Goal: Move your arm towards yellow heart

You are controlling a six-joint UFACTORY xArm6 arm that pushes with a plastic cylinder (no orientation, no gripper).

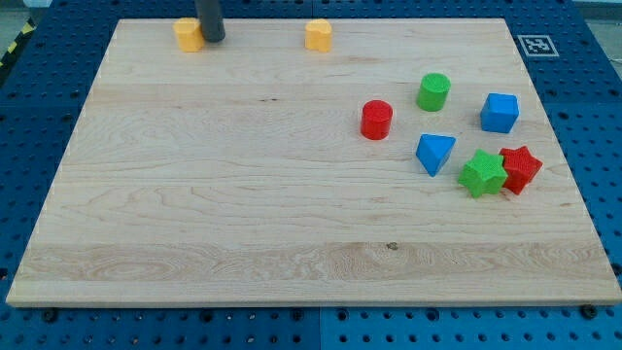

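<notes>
Two small yellow blocks lie at the board's top edge. One yellow block (pixel 188 34) is at the top left, the other yellow block (pixel 318 35) is near the top middle. I cannot tell which of them is the heart. My tip (pixel 212 40) rests on the board right against the right side of the left yellow block. It is well to the left of the other yellow block. The dark rod rises out of the view's top.
A red cylinder (pixel 376 120), a green cylinder (pixel 433 91), a blue cube (pixel 500 112), a blue triangle (pixel 433 153), a green star (pixel 482 173) and a red star (pixel 520 168) cluster at the right. The two stars touch. The wooden board (pixel 243 224) lies on a blue pegboard.
</notes>
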